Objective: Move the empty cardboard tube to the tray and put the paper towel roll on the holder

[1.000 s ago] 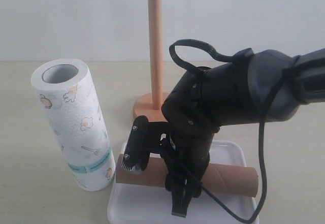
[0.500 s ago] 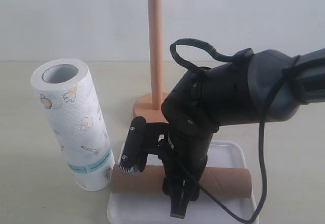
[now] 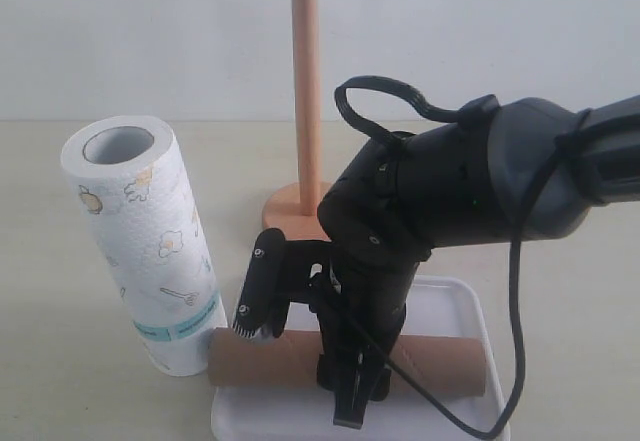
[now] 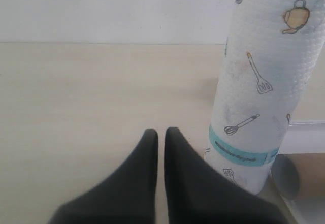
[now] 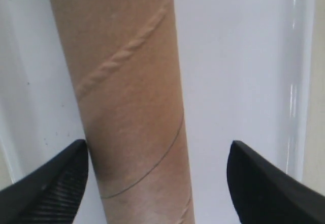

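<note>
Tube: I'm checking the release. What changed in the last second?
The right gripper opened wider and let go of the tube. The tube slid along the tray toward the roll, and its end now overhangs the rim close to the roll. The roll and holder stayed put.

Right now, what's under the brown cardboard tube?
The flat white plastic tray: the long brown cardboard tube lies across it, one end poking past the rim. The black right tool, jaws open, hides the contact under the tube's middle.
</note>
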You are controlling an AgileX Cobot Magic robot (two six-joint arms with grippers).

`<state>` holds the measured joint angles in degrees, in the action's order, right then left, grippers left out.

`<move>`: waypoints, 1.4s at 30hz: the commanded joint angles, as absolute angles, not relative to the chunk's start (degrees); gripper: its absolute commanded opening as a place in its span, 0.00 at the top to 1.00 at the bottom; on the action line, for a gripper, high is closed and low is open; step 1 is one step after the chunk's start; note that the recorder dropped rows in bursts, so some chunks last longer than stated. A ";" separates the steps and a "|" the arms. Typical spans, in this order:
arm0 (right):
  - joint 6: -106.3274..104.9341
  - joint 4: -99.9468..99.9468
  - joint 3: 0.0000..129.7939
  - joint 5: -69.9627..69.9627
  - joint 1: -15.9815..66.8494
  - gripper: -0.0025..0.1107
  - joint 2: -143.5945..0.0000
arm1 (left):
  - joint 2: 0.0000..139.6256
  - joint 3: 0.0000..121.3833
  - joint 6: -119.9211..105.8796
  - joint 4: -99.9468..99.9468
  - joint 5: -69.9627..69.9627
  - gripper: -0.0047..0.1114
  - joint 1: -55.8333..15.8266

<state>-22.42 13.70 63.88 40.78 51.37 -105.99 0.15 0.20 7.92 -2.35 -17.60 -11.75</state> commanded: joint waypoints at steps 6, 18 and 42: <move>-21.02 16.52 64.15 45.37 51.45 0.44 -104.05 | 0.00 0.00 7.83 -1.90 -17.56 0.92 -11.94; -19.46 16.16 64.15 46.67 51.45 0.66 -89.05 | 0.00 0.00 7.83 -1.90 -17.56 0.92 -11.94; 11.44 8.95 55.48 49.44 51.45 0.98 -28.26 | 0.00 0.00 7.83 -1.90 -17.56 0.92 -11.94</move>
